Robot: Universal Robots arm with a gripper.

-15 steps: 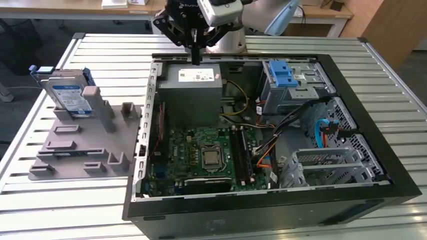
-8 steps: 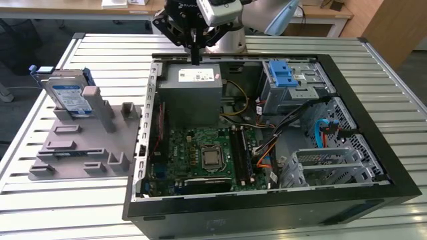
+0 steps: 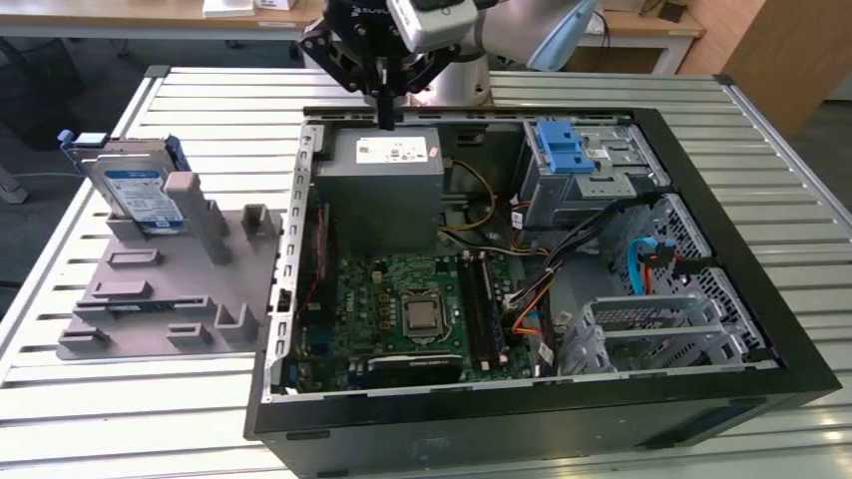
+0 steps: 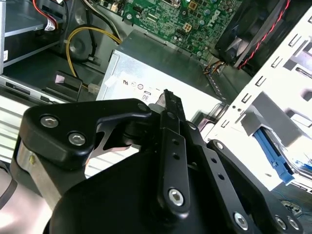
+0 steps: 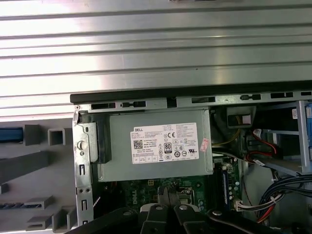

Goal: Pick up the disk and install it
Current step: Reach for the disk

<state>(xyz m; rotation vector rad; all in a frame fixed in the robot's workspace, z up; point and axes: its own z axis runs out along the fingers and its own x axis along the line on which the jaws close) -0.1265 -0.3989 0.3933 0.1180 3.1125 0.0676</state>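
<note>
One blue-labelled disk [image 3: 140,195] is stood in one grey holder [image 3: 147,299]; one claw [image 3: 386,120], closed on nothing, is held above the computer case [image 3: 560,404].

An open computer case [image 3: 533,414] lies on a slatted metal table [image 3: 160,419], centre frame in the exterior view. Inside, a grey power supply [image 3: 386,190] sits above the green motherboard [image 3: 399,309]. A blue latch piece [image 3: 566,150] tops the drive bay [image 3: 593,185], upper right. A grey fixture block [image 3: 174,289] stands left of the case.
</note>
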